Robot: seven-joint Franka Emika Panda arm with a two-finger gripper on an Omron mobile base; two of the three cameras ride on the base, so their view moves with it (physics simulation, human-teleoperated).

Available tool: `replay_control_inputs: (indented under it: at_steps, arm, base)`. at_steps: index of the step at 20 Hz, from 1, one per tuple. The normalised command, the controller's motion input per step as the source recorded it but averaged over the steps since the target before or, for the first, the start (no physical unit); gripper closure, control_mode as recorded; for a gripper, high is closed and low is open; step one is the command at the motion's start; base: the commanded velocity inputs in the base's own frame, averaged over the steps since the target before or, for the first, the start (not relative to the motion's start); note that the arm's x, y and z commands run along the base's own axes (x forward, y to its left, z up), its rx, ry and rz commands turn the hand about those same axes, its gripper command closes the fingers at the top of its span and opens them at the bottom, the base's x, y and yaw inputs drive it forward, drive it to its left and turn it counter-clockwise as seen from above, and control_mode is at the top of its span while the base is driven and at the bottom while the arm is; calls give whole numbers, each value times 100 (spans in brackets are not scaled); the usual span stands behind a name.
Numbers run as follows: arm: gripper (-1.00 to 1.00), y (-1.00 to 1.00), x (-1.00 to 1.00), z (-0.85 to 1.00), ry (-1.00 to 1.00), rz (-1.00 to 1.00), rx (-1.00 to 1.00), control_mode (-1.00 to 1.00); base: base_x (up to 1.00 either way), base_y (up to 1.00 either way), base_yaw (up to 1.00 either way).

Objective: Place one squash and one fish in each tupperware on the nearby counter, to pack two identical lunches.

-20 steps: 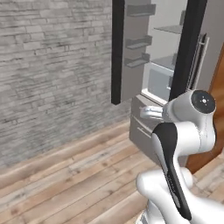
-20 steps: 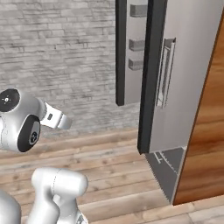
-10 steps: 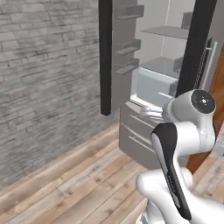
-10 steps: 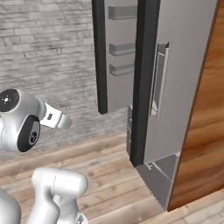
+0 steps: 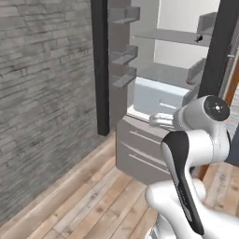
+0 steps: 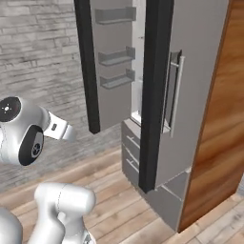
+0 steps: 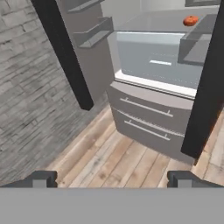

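One squash (image 7: 190,20), a small orange-red ball, lies on a glass shelf inside the open fridge (image 7: 153,61), far ahead of my gripper (image 7: 113,179). The gripper is open with nothing between its fingertips (image 7: 41,178). It hangs above the wooden floor, pointing at the fridge, and appears as well in the left base view (image 5: 156,120) and the right base view (image 6: 62,131). A tiny dark shape (image 5: 200,39) on a higher shelf may be a fish; it is too small to tell. The tupperware and the counter are out of view.
Both fridge doors stand open: the left door (image 6: 114,62) with shelves, the right door (image 6: 188,95) with a long handle. Grey drawers (image 7: 148,118) stick out at the fridge's bottom. A brick wall (image 5: 42,93) is on the left, a wood panel (image 6: 224,119) on the right.
The whole picture has shifted: the base has driven toward the fridge, which now looms larger and nearer. The arm's pose and the open gripper are unchanged.
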Motion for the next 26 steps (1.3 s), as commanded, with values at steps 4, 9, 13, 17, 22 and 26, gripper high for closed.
replay_control_inputs:
  at_steps: [4,9,13,17,22,26]
  arm:
    - [-100,0,0,0,0,0,0,100]
    - [-100,0,0,0,0,0,0,100]
    - [-100,0,0,0,0,0,0,100]
    - [-100,0,0,0,0,0,0,100]
    - [-100,0,0,0,0,0,0,100]
    - [-100,0,0,0,0,0,0,100]
  base:
    - [37,30,-37]
    - [30,28,-37]
    - [20,43,-39]
    - [13,49,-40]
    - [5,53,-40]
    - [0,68,-36]
